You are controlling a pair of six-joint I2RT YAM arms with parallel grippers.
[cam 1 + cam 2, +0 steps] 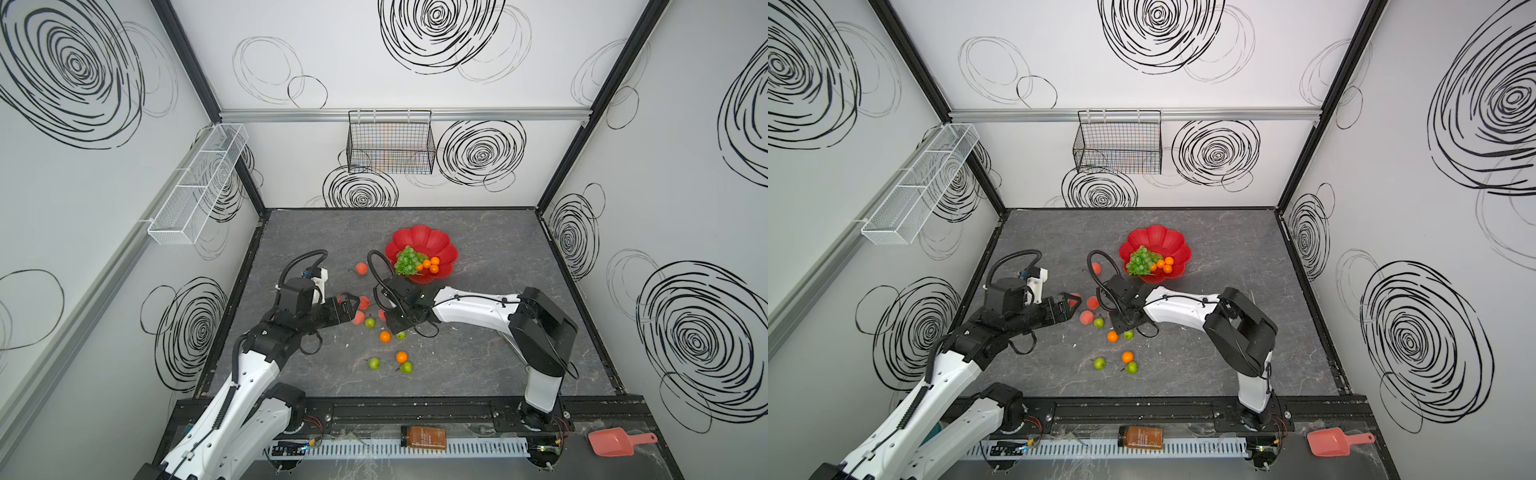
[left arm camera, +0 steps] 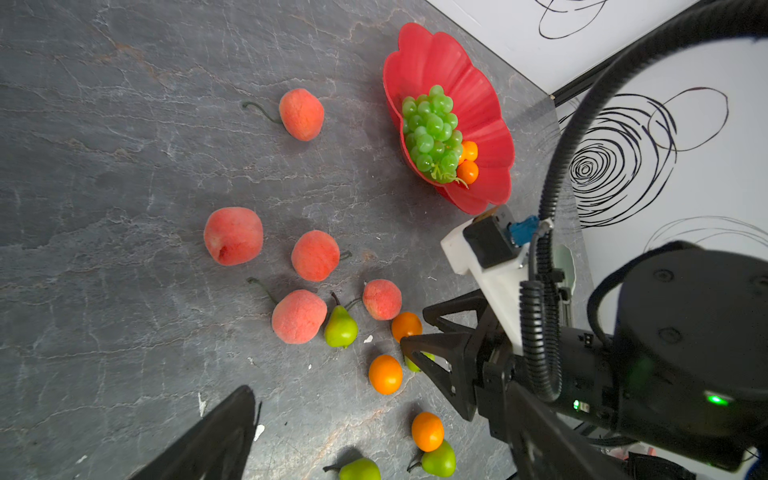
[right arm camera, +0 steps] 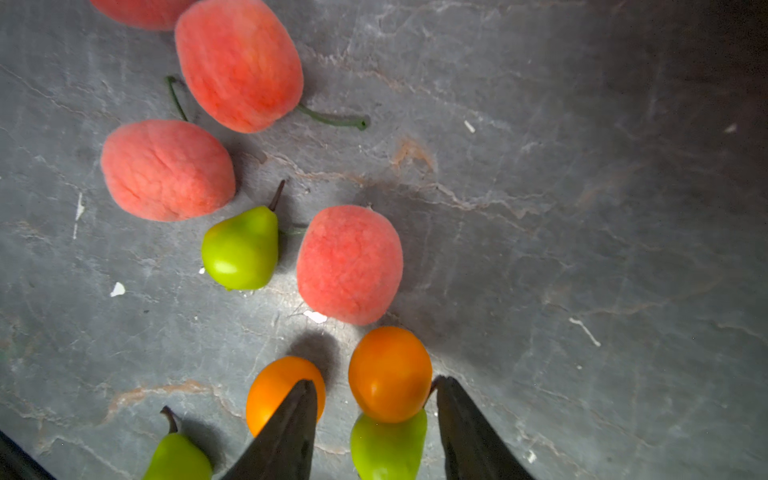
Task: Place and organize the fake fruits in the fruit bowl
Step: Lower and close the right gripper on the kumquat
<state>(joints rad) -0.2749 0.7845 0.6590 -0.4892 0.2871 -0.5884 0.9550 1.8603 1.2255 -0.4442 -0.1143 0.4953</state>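
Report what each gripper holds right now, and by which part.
Nothing is held. The left gripper is open and empty; the right gripper, open, straddles an orange lying on the table.

Centre of fruit bowl [image 1: 419, 233] hidden under grapes [image 1: 409, 261], bottle [image 1: 423, 437] label unreadable, one peach [image 3: 141, 12] cut by frame edge

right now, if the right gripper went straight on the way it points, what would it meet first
Probably the orange fruit between the open tips of the right gripper; a green fruit lies right beside it, a peach beyond. Depth is unclear.
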